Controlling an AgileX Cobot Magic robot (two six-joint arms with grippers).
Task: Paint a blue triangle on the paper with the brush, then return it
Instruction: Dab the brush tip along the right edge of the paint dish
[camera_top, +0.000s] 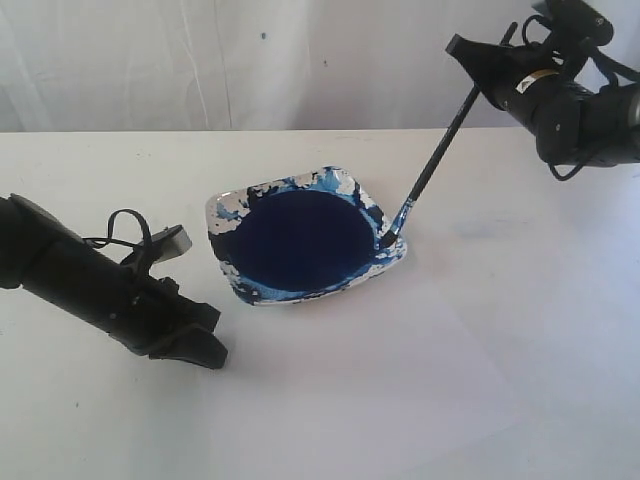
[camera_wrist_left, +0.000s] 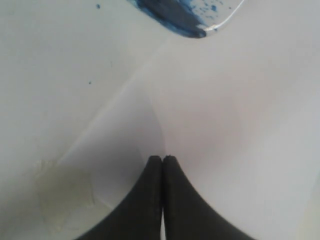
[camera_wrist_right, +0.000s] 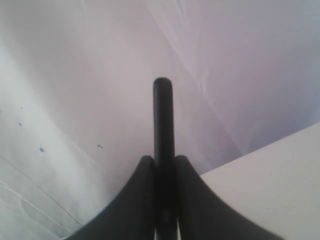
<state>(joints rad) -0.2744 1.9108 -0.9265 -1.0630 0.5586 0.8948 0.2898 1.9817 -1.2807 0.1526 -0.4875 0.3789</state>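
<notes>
Left gripper (camera_wrist_left: 162, 161) nearest, fingers pressed together, holding nothing, low at the left side of the paper (camera_top: 390, 375); can't tell if it touches. Dish (camera_top: 232, 205) mid-table, dark blue paint pool (camera_top: 300, 240) inside, splashed rim. Brush (camera_top: 440, 160) tilted, tip at the pool's right edge by the dish rim, handle running up-right. Right gripper (camera_wrist_right: 163, 167) clamped on the handle's top end. Progress: looks like the paint-loading step. No blue triangle visible, sheet reads blank. To do: paint the outline, return the brush. Surface: white table (camera_top: 100, 170), few blue specks (camera_wrist_left: 90, 82); white draped cloth (camera_top: 200, 60) behind.
</notes>
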